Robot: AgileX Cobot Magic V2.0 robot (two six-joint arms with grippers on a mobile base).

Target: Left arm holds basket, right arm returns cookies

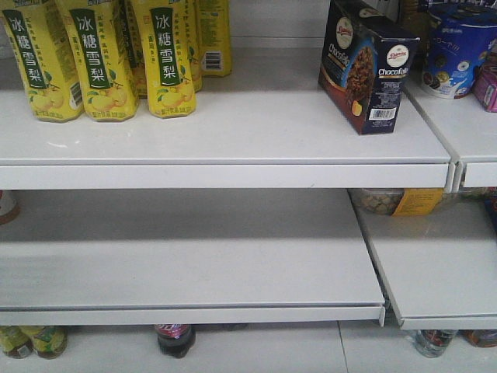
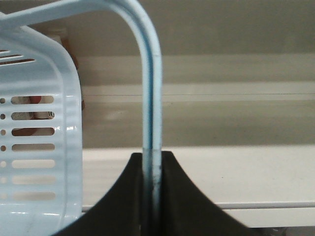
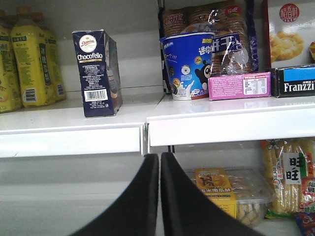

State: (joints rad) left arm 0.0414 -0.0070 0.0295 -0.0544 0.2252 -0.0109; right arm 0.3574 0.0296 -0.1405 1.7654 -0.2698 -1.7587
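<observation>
Now, cookies [image 1: 365, 66]: dark cardboard box, upright on smooth white shelf [image 1: 233, 124].
Left tool [image 2: 151, 196]: clamped on basket's [image 2: 44, 142] thin plastic handle [image 2: 150, 98].
Right tool [image 3: 159, 196]: black curved fingers pressed together, empty.

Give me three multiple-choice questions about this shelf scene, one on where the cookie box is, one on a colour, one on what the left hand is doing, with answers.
1. Where is the cookies box?
A. In the basket
B. Upright on the upper shelf
C. On the floor

2. What colour is the tub right of the box?
A. Blue
B. Green
C. Orange

3. What is the left hand doing?
A. Hanging open
B. Gripping a bottle
C. Shut on the basket handle

Answers:
1 B: the front view shows it upright on the upper shelf, right of the yellow bottles.
2 A: the right wrist view shows a blue tub.
3 C: the left wrist view shows the handle clamped between its fingers.
The right hand is shut and empty.
</observation>
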